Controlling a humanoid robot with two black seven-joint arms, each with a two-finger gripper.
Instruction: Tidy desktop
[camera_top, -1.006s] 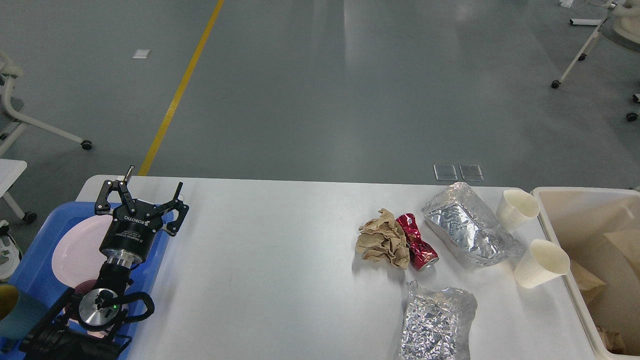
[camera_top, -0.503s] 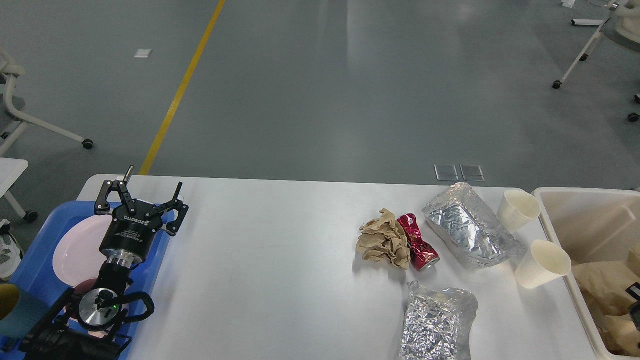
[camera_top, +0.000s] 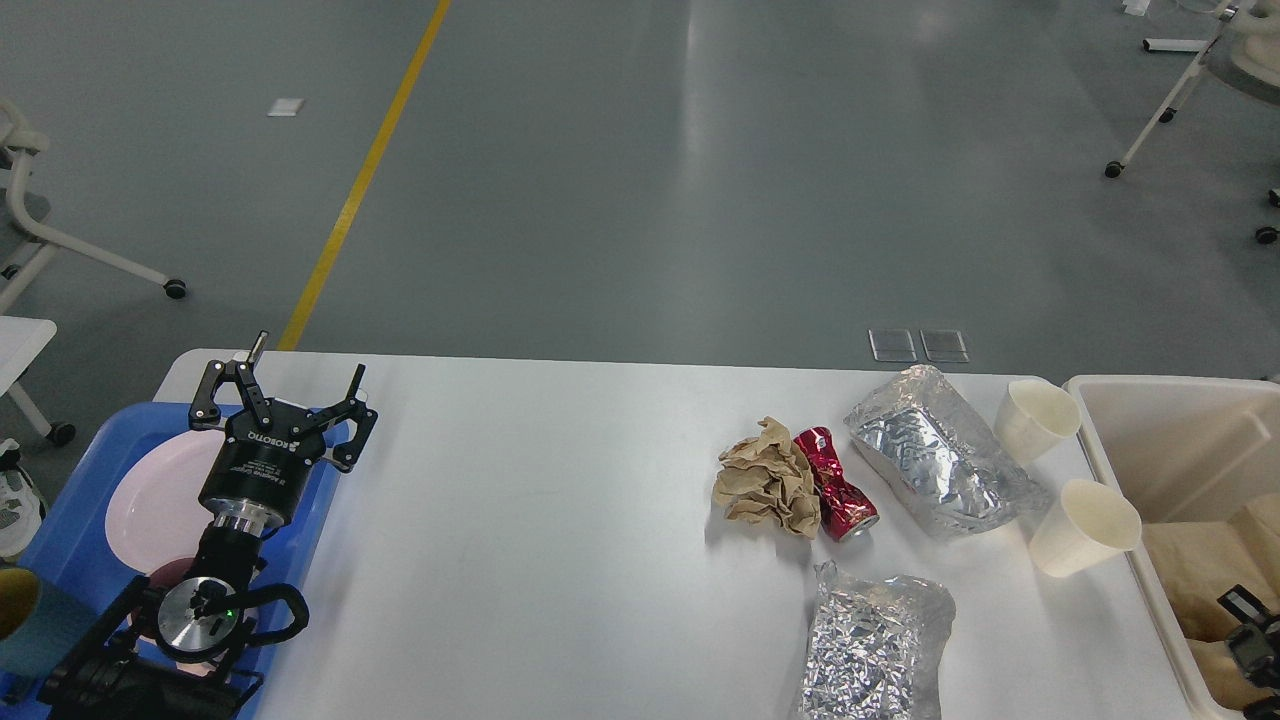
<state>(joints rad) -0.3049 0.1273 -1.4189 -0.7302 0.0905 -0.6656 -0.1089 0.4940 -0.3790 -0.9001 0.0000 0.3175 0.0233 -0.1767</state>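
Note:
The white desktop (camera_top: 540, 520) carries trash on its right half: a crumpled brown paper (camera_top: 765, 482), a crushed red can (camera_top: 836, 484), a silver foil bag (camera_top: 940, 465), a second crumpled foil bag (camera_top: 875, 645) at the front, and two cream paper cups (camera_top: 1035, 418) (camera_top: 1085, 525) standing upright. My left gripper (camera_top: 288, 395) is open and empty above the right edge of the blue tray, far from the trash. My right gripper (camera_top: 1250, 640) shows only as a dark part at the lower right, over the bin; its fingers cannot be told apart.
A cream bin (camera_top: 1150, 420) stands at the table's right end with brown paper (camera_top: 1190, 560) inside. A blue tray (camera_top: 70, 510) at the left holds a pink plate (camera_top: 150, 495) and a teal cup (camera_top: 35, 625). Chair legs on wheels stand on the floor behind.
My right gripper has come into view at the lower right over the bin, and the brown paper in the bin lies lower. The left arm and the trash on the table have not moved.

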